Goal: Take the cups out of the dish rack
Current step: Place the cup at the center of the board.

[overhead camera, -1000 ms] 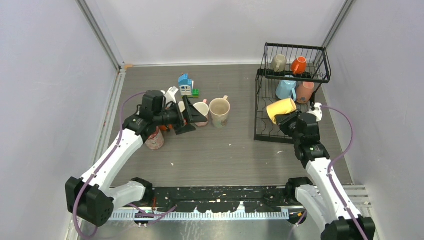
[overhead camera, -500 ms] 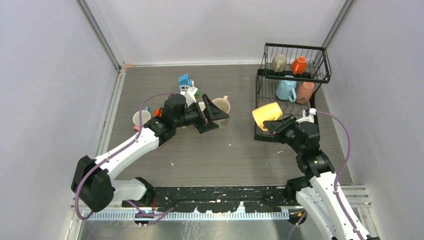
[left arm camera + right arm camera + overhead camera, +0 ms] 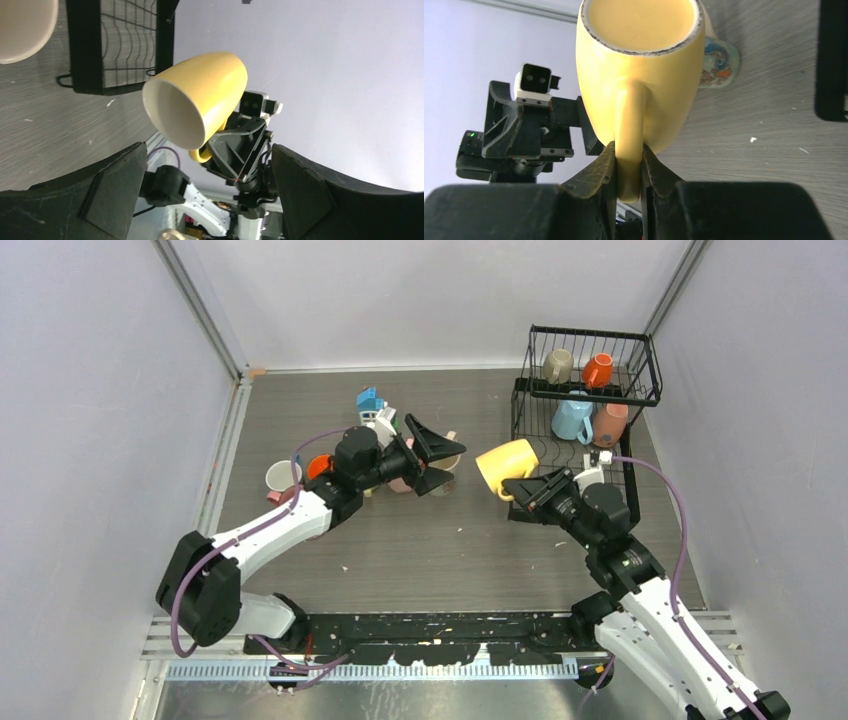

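The yellow cup (image 3: 639,75) looks like smooth, glossy ceramic with a worn rim. The tabletop (image 3: 450,540) shows matt grey wood grain. The dish rack (image 3: 590,396) is thin black coated wire.

A yellow mug (image 3: 507,464) is noted tilted, airborne, just left of the black dish rack (image 3: 590,332); four mugs (image 3: 572,418) are lodged inside.

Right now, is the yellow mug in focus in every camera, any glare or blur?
Top external: yellow mug sharp, light even, no glare. Left wrist: mug crisp, near fingers dark and soft. Right wrist: handle sharp, fingers gripping it dark, soft-edged.
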`<state>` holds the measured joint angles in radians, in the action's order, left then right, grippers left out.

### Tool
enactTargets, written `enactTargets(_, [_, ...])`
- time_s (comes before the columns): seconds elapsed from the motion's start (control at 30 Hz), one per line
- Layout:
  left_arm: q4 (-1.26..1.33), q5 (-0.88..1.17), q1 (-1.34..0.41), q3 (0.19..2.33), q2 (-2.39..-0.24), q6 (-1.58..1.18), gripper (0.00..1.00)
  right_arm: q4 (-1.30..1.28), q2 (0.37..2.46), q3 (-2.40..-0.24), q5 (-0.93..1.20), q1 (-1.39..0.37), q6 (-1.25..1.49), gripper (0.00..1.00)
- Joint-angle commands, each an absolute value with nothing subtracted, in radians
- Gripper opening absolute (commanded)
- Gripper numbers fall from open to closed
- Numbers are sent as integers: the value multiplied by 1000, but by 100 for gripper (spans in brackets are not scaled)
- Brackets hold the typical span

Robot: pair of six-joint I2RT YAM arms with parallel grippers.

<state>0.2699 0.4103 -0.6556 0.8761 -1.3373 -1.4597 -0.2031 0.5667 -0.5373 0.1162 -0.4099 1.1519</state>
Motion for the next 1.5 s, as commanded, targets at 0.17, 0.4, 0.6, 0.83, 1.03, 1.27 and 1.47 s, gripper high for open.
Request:
enactTargets(0.17, [549, 338, -682, 854, -1380, -1710, 91, 139, 615, -598, 34, -513, 1213, 1])
enactTargets(0.4, [655, 266, -697, 834, -1407, -1790, 78, 227, 668, -590, -43, -606, 1215, 1])
enactTargets(0.6, [749, 227, -701, 817, -1410, -1846, 56, 289, 681, -571, -75, -634, 1216, 1])
enactTargets(0.83, [840, 221, -703, 823, -1438, -1900, 43, 364, 731, -560, -79, -661, 1236, 1])
enactTargets(1.03, [869, 218, -713, 821, -1440, -1925, 23, 390, 748, -561, -87, -676, 1231, 1])
enactTargets(1.27, [875, 220, -715, 824, -1423, -1909, 0, 387, 760, -561, -86, -684, 1225, 10])
enactTargets(1.47, [804, 222, -713, 846, -1381, -1839, 0, 248, 730, -603, -112, -685, 1186, 59])
